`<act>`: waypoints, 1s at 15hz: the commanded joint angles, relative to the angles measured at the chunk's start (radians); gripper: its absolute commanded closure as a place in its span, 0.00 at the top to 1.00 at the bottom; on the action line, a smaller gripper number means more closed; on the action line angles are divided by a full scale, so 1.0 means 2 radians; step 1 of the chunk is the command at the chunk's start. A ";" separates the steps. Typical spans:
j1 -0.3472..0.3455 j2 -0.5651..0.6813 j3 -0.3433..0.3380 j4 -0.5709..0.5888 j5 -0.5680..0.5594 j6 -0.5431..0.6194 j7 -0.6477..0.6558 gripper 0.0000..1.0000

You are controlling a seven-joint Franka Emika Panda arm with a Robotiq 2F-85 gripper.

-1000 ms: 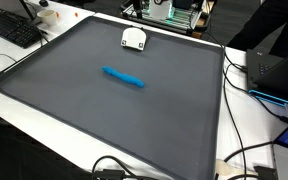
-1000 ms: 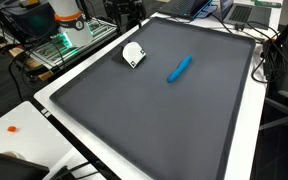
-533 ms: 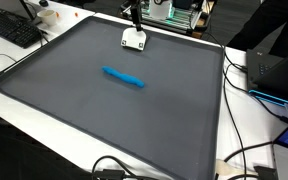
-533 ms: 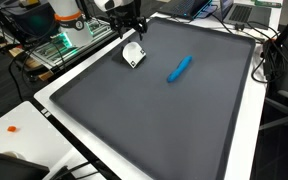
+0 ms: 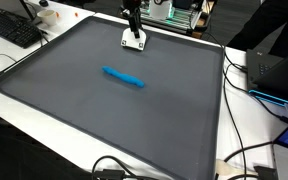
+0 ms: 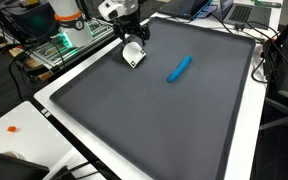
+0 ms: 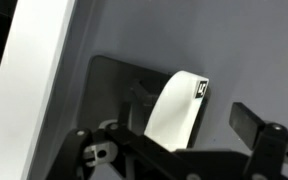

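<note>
- End effector point(image 6: 134, 40) with jaws spread fully wide, holding nothing, hanging just above the white object point(image 6: 134, 58).
- A second ago no arm showed over the mat point(image 6: 164, 120). Half a second ago it had entered from the far edge, and now it is lower and closer to the object.
- White object unmoved throughout: it lies on the mat near the far edge, at 12 o'clock in an exterior view point(image 5: 135, 43).
- Wrist view: the object point(image 7: 174, 110) sits between the two fingers, apart from both, with a small black square mark on its top end.
- Judged from this, the reach has arrived over the object but no grip has been made.
- Blue pen point(image 5: 123, 76) lies flat mid-mat, at 6 o'clock from the object and well apart, untouched.
- White surface point(image 5: 236, 130) borders the mat.
</note>
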 commanded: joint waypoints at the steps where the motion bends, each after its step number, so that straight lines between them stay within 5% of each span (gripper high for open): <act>1: 0.012 0.018 -0.008 0.003 0.011 0.026 0.006 1.00; 7: 0.014 0.030 -0.011 0.004 0.001 0.047 0.016 1.00; 15: 0.018 0.034 -0.012 0.003 0.000 0.059 0.030 0.83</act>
